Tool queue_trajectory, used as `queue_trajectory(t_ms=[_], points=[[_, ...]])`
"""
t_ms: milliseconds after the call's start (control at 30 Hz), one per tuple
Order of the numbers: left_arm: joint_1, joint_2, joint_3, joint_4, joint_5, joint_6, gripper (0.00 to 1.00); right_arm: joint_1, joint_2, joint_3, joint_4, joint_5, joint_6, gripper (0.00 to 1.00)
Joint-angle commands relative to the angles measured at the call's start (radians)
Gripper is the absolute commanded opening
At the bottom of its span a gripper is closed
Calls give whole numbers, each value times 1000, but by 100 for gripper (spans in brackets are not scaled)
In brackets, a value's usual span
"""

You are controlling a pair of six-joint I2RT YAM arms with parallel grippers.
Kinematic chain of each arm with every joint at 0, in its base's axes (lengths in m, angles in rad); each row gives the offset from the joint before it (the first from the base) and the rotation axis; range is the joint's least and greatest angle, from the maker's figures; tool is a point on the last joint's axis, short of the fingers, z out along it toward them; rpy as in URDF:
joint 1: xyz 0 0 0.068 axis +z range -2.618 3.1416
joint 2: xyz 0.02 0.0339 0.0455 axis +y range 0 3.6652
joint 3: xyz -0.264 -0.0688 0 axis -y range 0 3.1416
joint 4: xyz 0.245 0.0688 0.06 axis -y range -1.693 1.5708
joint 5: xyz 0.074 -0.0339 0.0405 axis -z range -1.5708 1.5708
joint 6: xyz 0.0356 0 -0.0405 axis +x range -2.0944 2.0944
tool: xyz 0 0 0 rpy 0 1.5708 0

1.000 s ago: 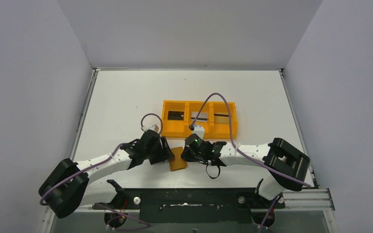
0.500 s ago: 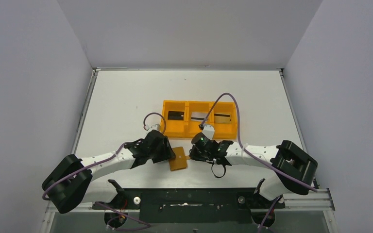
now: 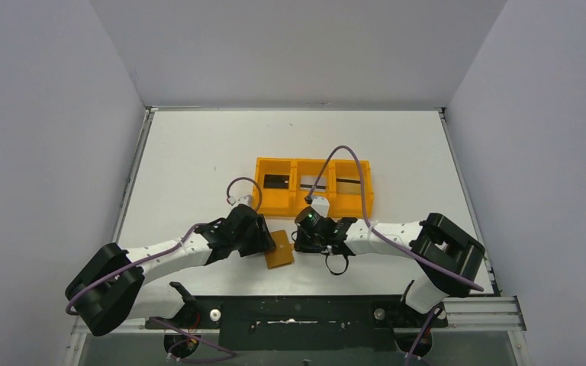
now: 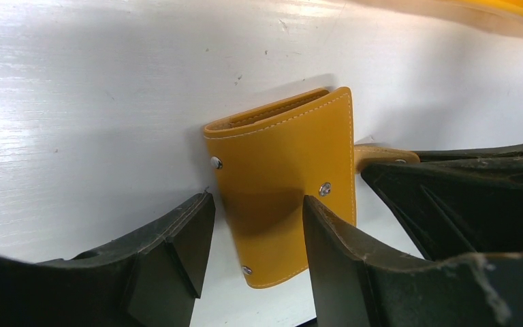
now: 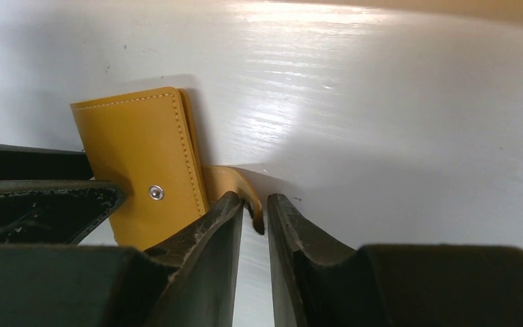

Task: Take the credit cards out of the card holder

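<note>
The card holder is a small tan-orange folded wallet lying shut on the white table between my two grippers. My left gripper is open over its near end: one finger rests on the cover, the other on the table beside it. The snap tab sticks out from the holder's right side. My right gripper has its jaws a narrow slit apart, and the curled tab end sits between the tips. No credit cards show at the holder.
A bright orange three-compartment tray stands just behind the grippers. A dark flat rectangle lies in its left compartment, and flat pieces also lie in the other two. White walls enclose the table on three sides.
The right gripper swung out to the right, then came back left to the tab, and its jaws parted slightly. The left gripper shifted a little. The holder stayed put.
</note>
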Motion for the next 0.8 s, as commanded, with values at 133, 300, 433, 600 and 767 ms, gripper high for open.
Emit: queue_trajectory(t_ms=[133,300,433,600,767], points=[[-7,-23,-10,-58,22,11,50,-40,-20,-14,143,-95,-72,25],[-9,-41,4,-75,3,35,50,-55,-34,-55,209,-112,-75,31],[-8,-42,23,-102,1,32,50,-56,-27,-48,194,-103,-89,22],[-10,-100,29,-102,-1,29,51,-55,-35,-50,223,-145,-107,1],[-10,-158,43,-146,-44,12,53,-39,-141,-45,131,-85,-93,0]])
